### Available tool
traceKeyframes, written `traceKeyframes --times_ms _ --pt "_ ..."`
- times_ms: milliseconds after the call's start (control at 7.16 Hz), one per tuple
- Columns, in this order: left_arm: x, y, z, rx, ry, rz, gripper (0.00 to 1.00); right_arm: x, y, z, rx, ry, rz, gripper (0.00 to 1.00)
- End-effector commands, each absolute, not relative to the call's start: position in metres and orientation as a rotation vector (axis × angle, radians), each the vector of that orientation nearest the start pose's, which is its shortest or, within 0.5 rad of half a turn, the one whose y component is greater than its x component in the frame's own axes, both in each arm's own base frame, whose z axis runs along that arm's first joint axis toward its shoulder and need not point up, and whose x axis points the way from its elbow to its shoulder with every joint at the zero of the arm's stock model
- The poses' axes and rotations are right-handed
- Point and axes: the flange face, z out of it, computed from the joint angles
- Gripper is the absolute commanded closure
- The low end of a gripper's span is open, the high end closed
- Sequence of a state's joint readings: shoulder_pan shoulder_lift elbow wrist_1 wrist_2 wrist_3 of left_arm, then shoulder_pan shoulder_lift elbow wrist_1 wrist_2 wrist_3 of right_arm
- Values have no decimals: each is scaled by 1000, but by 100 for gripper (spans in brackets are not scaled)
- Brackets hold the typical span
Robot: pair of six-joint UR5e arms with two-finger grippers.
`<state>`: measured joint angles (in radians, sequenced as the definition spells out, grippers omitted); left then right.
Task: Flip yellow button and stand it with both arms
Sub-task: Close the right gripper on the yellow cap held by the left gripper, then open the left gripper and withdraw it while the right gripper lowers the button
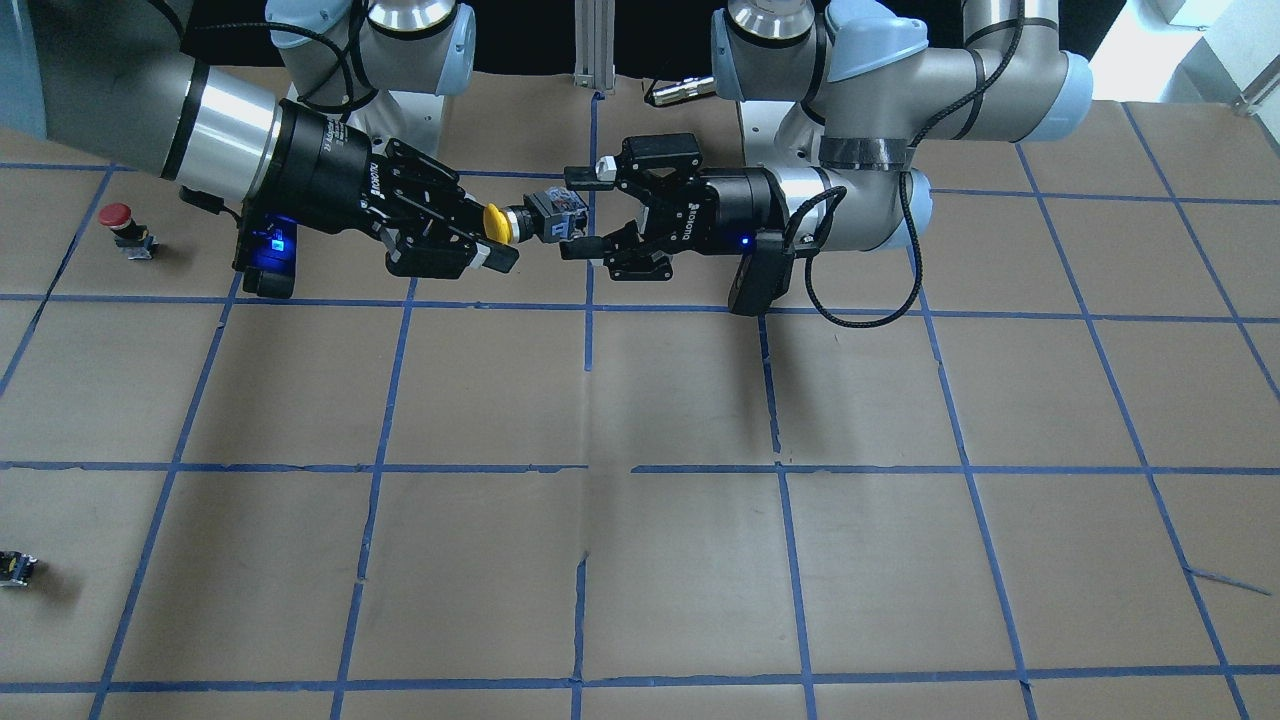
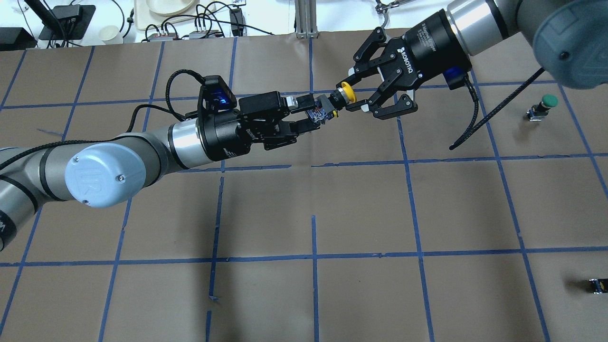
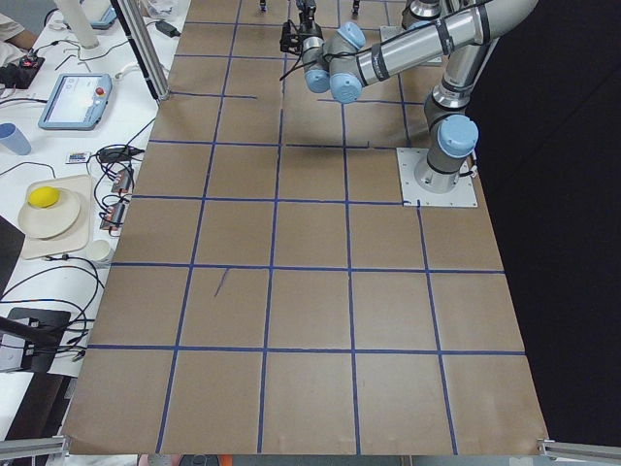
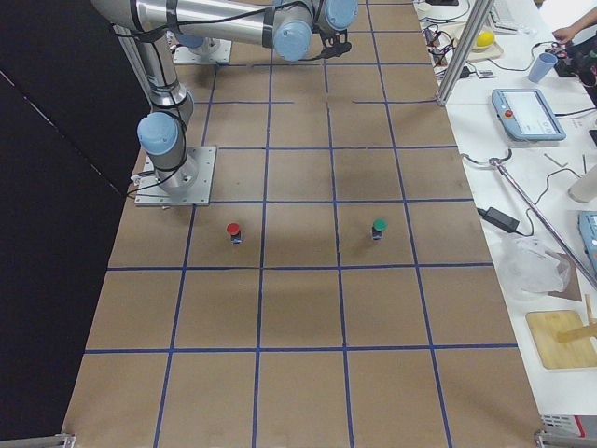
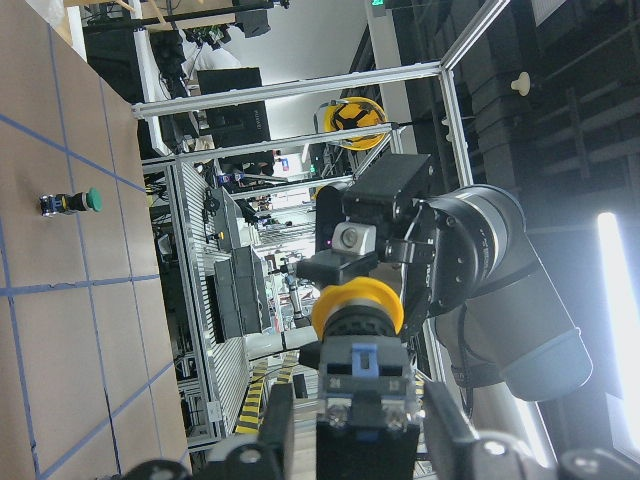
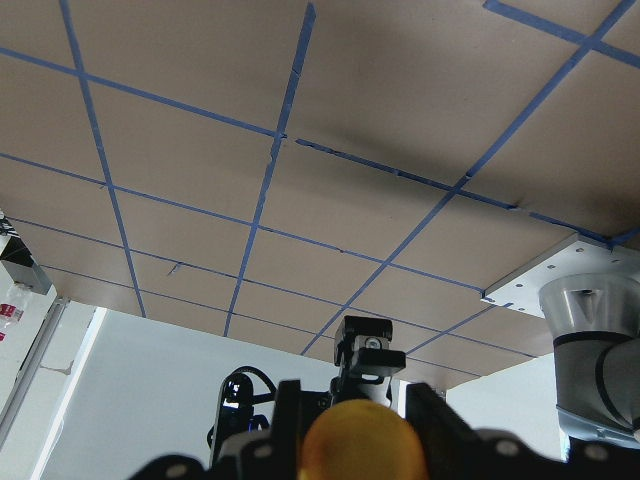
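Observation:
The yellow button (image 1: 545, 218) is held in the air, lying sideways between the two arms, above the far part of the table near the robot's base. My left gripper (image 2: 313, 112) is opening around its blocky black-grey base (image 5: 365, 400). The yellow cap (image 2: 347, 90) points at my right gripper (image 2: 352, 90). That gripper is shut on it, with a fingertip on each side of the cap. In the right wrist view the cap (image 6: 365, 440) is a blurred yellow dome between the fingers.
A red-capped button (image 1: 116, 216) stands on the brown paper table on my right side. A green-capped button (image 2: 547, 101) stands further out. Blue tape lines grid the table (image 1: 680, 400).

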<state>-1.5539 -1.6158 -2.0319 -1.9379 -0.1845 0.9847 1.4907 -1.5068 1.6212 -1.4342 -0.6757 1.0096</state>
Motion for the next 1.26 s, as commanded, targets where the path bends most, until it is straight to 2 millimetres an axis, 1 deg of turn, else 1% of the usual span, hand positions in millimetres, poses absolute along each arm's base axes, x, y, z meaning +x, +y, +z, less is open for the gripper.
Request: traceKeyframes --times_ms 0,140,279,419,559,699,838,978,1118 --pt "-224 -451 349 60 -1459 164 0 159 -519 461 1325 1933 719 80" --pt "-224 -458 379 7 -1528 87 0 140 -525 469 1293 2004 628 81" --pt "-222 -464 420 -51 -1624 24 1 130 -525 470 1183 2162 524 81" --pt "-220 -472 454 -74 -1733 -35 1 120 -523 465 1071 2337 437 82" --pt "-213 -481 478 -104 -1923 -67 1 104 -522 455 888 2553 339 84" --pt "-205 -493 491 -42 -2125 -56 1 75 -526 449 696 2716 242 84" --pt "-198 -494 495 -30 -2269 -11 1 41 -529 448 604 2824 173 85" --pt "-187 -489 494 -45 -2433 8 1 12 -534 438 495 2932 53 85" --pt "-172 -490 496 -62 -2622 31 1 -13 -535 416 413 3007 -83 85"
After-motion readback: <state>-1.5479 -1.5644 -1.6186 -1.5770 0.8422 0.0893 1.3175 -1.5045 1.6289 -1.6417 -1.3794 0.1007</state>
